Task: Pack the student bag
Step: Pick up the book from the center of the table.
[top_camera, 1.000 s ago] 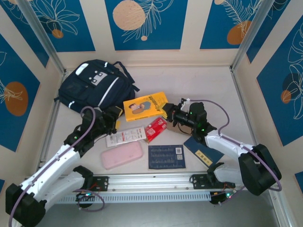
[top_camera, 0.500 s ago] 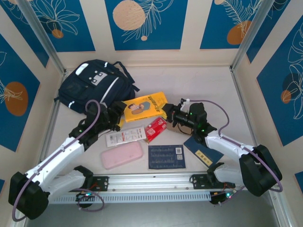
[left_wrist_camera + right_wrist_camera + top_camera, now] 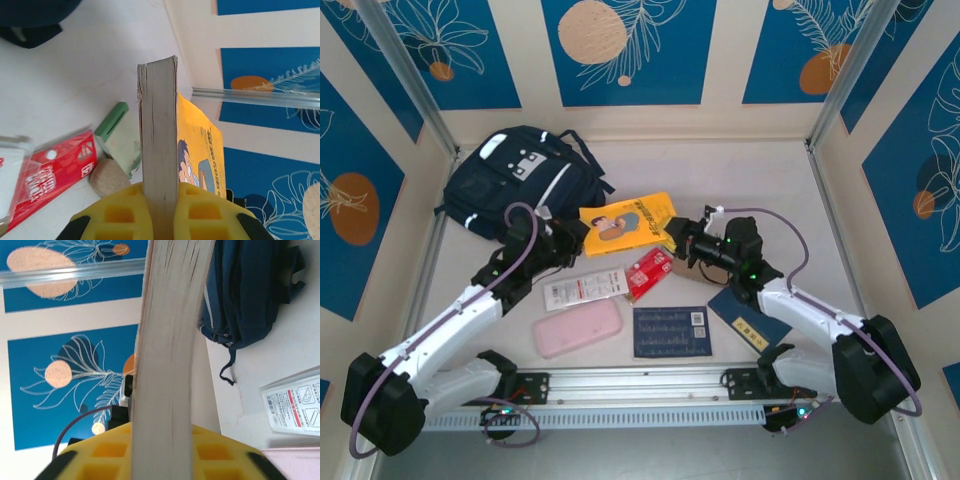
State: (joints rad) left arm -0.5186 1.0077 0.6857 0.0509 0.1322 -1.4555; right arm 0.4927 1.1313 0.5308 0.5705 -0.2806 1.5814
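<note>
While both arms reach toward the middle of the worktop (image 3: 760, 180), each end effector is clamped on the same yellow book (image 3: 625, 222).

The left end effector (image 3: 574, 238) grips the book's left end. In the left wrist view its yellow fingers (image 3: 120, 210) press against both faces of the book, and the page edge stands upright between them.

The right end effector (image 3: 678, 241) grips the book's right end. In the right wrist view its fingers (image 3: 100, 452) flank the page block with no visible gap.

The student bag (image 3: 520, 178) lies at the far left of the worktop, near the back corner, with its front pocket facing up. It sits just beyond the left end effector and apart from the book. Whether its main compartment is unzipped cannot be determined.

Nearer the arm bases, the following items lie flat on the worktop:
- a red packet (image 3: 648, 272) and a white packet (image 3: 585, 288), side by side
- a pink case (image 3: 577, 328)
- a dark blue printed card (image 3: 670, 331), just right of the pink case
- a navy booklet (image 3: 748, 322), partly beneath the right arm
</note>
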